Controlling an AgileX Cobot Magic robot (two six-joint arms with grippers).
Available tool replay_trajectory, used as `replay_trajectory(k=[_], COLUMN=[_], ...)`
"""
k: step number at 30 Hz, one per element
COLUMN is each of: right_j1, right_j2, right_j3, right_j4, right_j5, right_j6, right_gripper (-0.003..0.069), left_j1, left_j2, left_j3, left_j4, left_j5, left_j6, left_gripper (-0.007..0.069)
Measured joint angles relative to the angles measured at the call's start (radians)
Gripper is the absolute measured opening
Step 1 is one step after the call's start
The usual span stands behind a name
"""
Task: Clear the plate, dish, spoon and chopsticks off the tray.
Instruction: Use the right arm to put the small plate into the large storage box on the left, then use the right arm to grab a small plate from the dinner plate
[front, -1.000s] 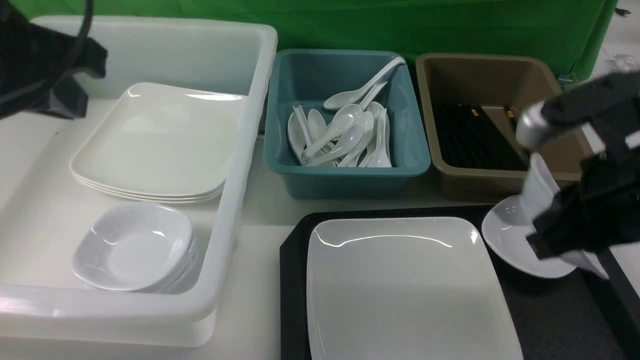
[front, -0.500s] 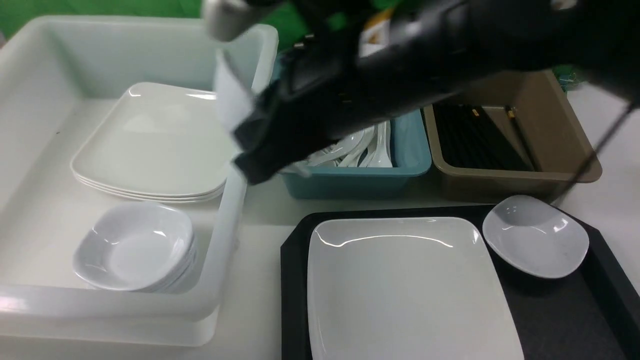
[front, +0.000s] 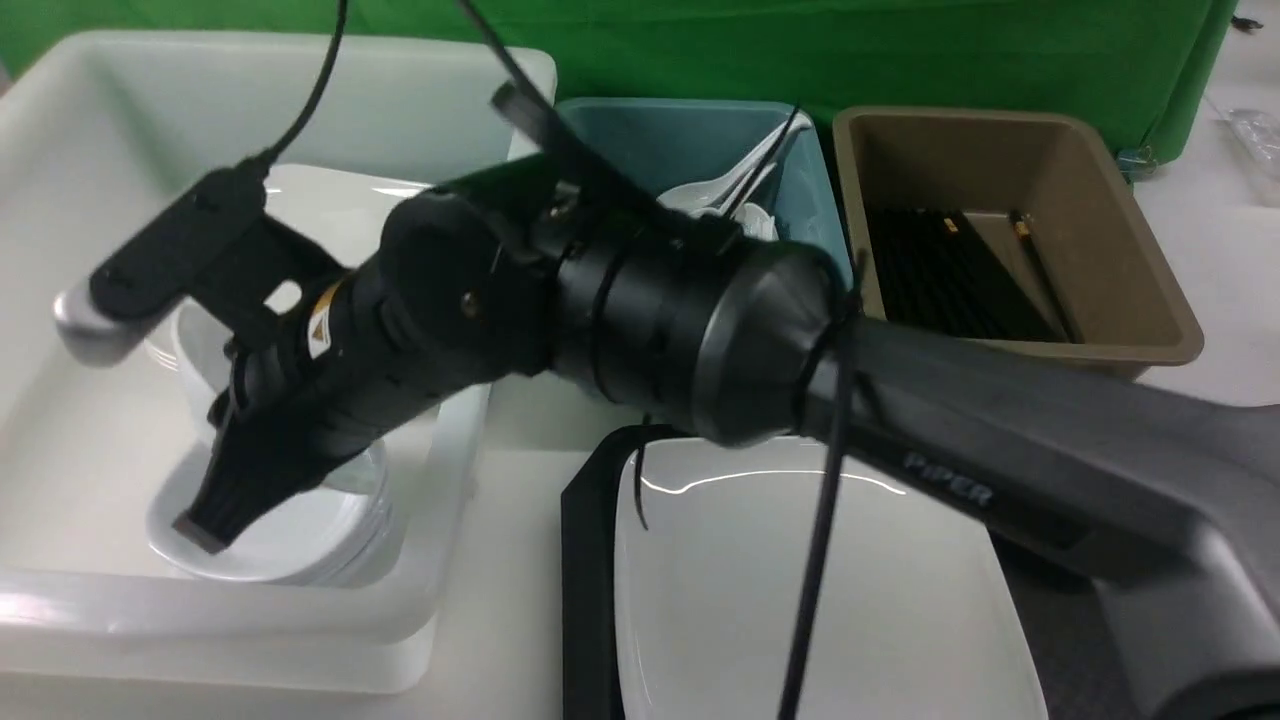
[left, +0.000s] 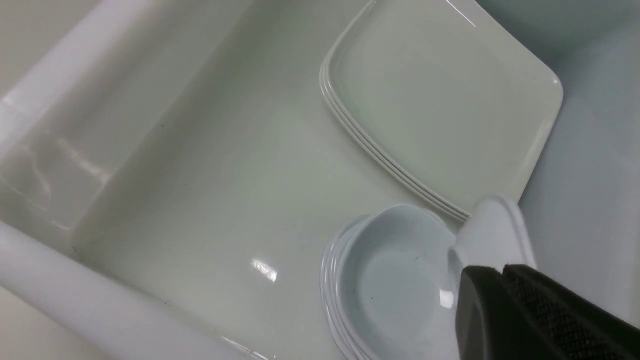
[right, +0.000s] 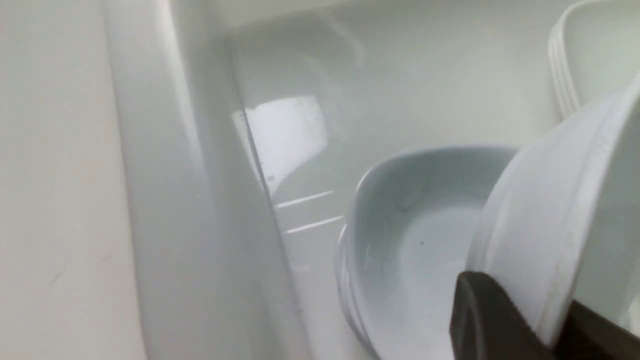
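Observation:
My right gripper (front: 215, 500) is shut on the rim of a small white dish (front: 195, 350), which hangs tilted over the stack of dishes (front: 300, 545) in the white bin. In the right wrist view the dish (right: 550, 225) sits between the right gripper's (right: 530, 310) jaws. The plate (front: 800, 600) lies on the black tray (front: 585, 560). My arm hides the tray's right side. No spoon or chopsticks show on the part of the tray I can see. The left gripper (left: 500, 270) is shut above the bin, with a white dish edge (left: 492, 225) just past its tips.
The white bin (front: 250, 610) also holds a stack of large plates (left: 440, 110) behind the dishes (left: 390, 285). A teal bin (front: 640, 130) holds white spoons (front: 700, 195). Beside it, the brown bin (front: 1000, 130) holds black chopsticks (front: 950, 270). My right arm stretches across the table's middle.
The right arm swung from the tray's right side across to the white bin, carrying the dish, and now holds it over the dish stack. The left arm no longer shows in front.

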Motion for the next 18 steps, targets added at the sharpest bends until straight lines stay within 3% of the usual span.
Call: replay_trajectory(k=[2, 5, 9, 10, 14, 18], right_j1=[0.000, 0.001, 0.001, 0.001, 0.001, -0.010], right_j2=[0.018, 0.032, 0.035, 0.022, -0.034, -0.158], right_j3=[0.000, -0.001, -0.004, -0.005, -0.005, -0.009], right_j4=[0.000, 0.000, 0.000, 0.000, -0.007, -0.089], right_j5=[-0.010, -0.017, -0.008, 0.012, 0.066, 0.187], right_j6=[0.000, 0.001, 0.034, 0.053, 0.067, 0.088], right_gripper=[0.0078, 0.0163, 0.0404, 0.0498, 0.0583, 0.0541], left_j1=[0.000, 0.000, 0.000, 0.000, 0.000, -0.006], left_j2=[0.000, 0.000, 0.000, 0.000, 0.000, 0.000], left_j3=[0.000, 0.000, 0.000, 0.000, 0.000, 0.000], left_j4=[0.000, -0.001, -0.012, -0.018, -0.029, -0.044], left_j5=[0.000, 0.000, 0.000, 0.001, 0.001, 0.000], left_j6=[0.003, 0.006, 0.010, 0.016, 0.022, 0.052], left_gripper=[0.0009, 0.0010, 0.0010, 0.0010, 0.0010, 0.0010])
